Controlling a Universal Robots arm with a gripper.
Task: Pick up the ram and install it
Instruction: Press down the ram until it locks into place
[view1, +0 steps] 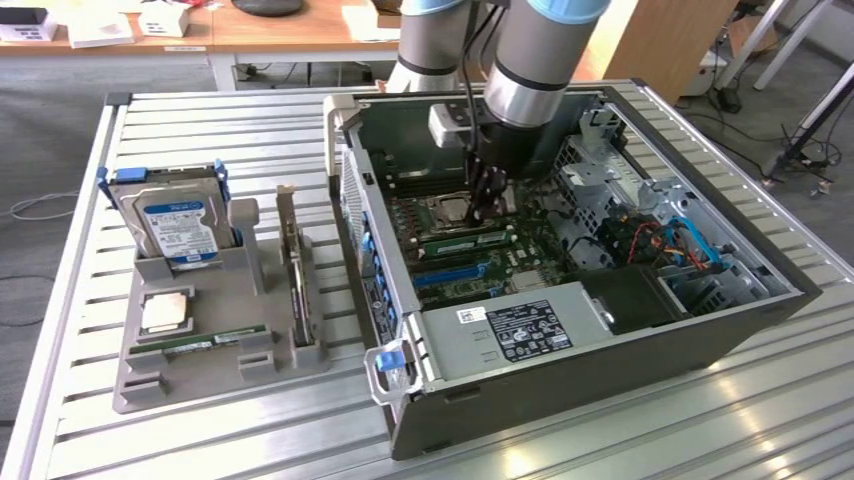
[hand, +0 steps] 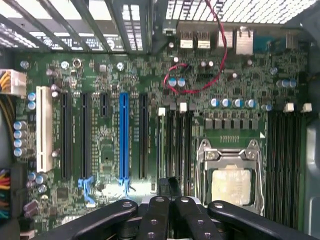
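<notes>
The case (view1: 587, 330) lies open on the table (view1: 200, 120); the tray (view1: 214, 360) – holding the drive (view1: 174, 220) – stands at the exterior view's left.

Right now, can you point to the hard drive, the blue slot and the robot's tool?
hard drive (view1: 178, 222): exterior view, on its blue-and-white label.
blue slot (hand: 124, 137): wrist view, middle of the long strip.
tool (view1: 489, 200): exterior view, at its tips above the motherboard.

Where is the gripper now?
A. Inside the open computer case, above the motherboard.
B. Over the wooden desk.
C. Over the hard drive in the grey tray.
A: the gripper reaches down into the computer case, just above the motherboard, beside the processor socket.
</notes>
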